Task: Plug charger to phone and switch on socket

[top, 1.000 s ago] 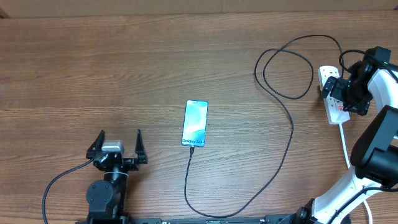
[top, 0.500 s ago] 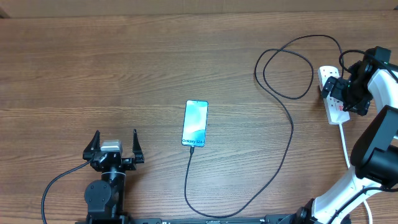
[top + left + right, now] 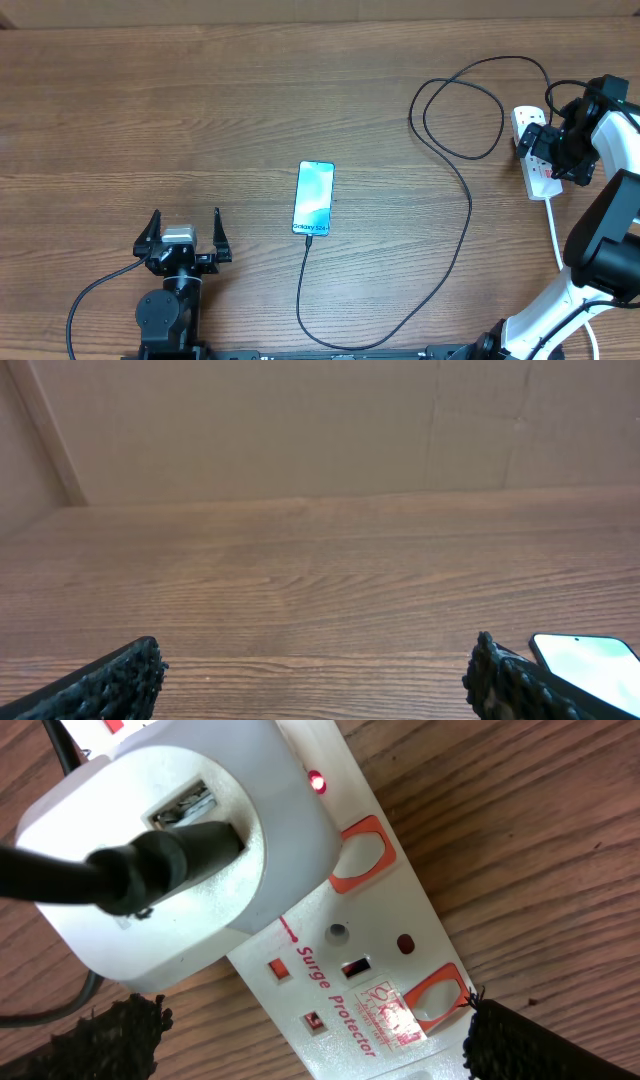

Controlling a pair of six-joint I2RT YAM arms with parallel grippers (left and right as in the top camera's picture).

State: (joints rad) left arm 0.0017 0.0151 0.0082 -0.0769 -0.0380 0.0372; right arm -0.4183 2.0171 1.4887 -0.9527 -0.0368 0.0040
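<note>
Left gripper [image 3: 184,232] spread wide, empty, near-left over the brown wooden table [image 3: 200,90] overhead; slim light-blue phone [image 3: 313,198] flat mid-table, long thin black charger cable [image 3: 470,215] meeting its near end and looping to the small white power-strip socket [image 3: 545,186] far right, under the right gripper [image 3: 543,148]. Left wrist: black fingertips [image 3: 110,685] far apart, phone corner beside the right one. Right wrist: fingers [image 3: 110,1040] parted wide astride the strip, cable seated in a white adapter block [image 3: 170,850], red lamp [image 3: 318,782] lit.

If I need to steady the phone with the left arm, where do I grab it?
Probably across its two long edges at mid-length, coming straight down. The phone lies flat, screen up, and the charger meets its near short end, so stay clear there.
</note>
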